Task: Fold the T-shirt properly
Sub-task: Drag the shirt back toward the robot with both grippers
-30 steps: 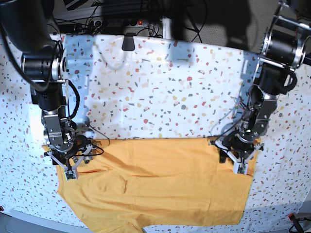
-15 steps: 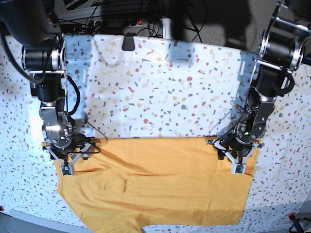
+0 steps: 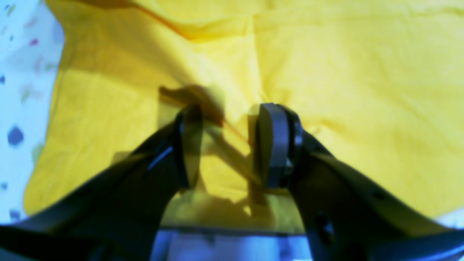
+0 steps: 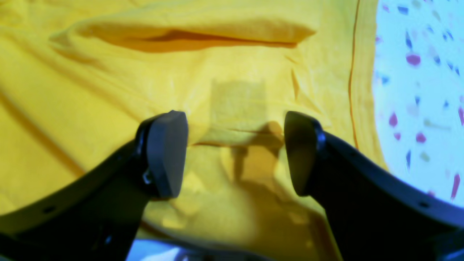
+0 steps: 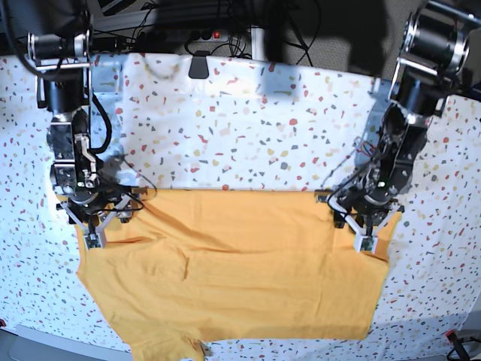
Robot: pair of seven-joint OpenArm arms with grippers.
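— What's on the left of the base view?
— The right gripper (image 5: 94,235), jaws spread wide over the shirt's (image 5: 233,278) corner, nothing between them but flat cloth.
— And the shirt itself?
— Spread across the near half of the speckled table (image 5: 248,135), top edge a straight fold, a few creases.
— The far right?
— The left gripper (image 5: 366,241), jaws parted too, resting on the other top corner, pinching nothing.

Soft cloth on a speckled sheet

The T-shirt (image 5: 240,271) is matt, creased cotton-like cloth; the tablecloth (image 5: 255,128) looks smooth, slightly wrinkled, terrazzo-printed.
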